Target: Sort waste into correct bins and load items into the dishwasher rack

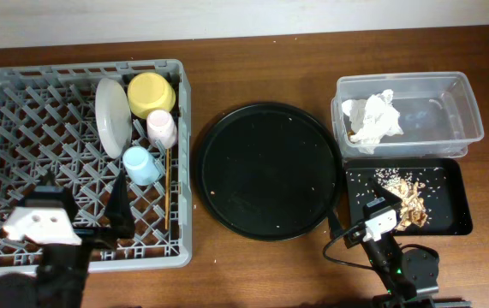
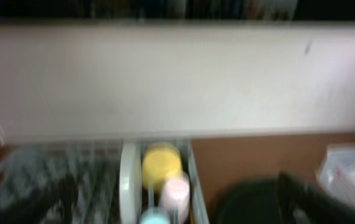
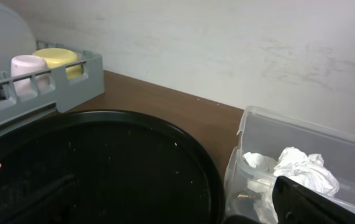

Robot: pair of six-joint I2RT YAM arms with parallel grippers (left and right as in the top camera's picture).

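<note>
The grey dishwasher rack holds the upright pale plate, yellow bowl, pink cup, light-blue cup and chopsticks. The crumpled white napkin lies in the clear tub. Beige food scraps lie in the shallow black rectangular tray. My left gripper hangs open and empty over the rack's front. My right gripper is open and empty at the front, between the round tray and the black rectangular tray. The left wrist view is blurred.
A large round black tray with a few crumbs sits between the rack and the bins; it also fills the lower left of the right wrist view. A pale wall runs along the table's far edge.
</note>
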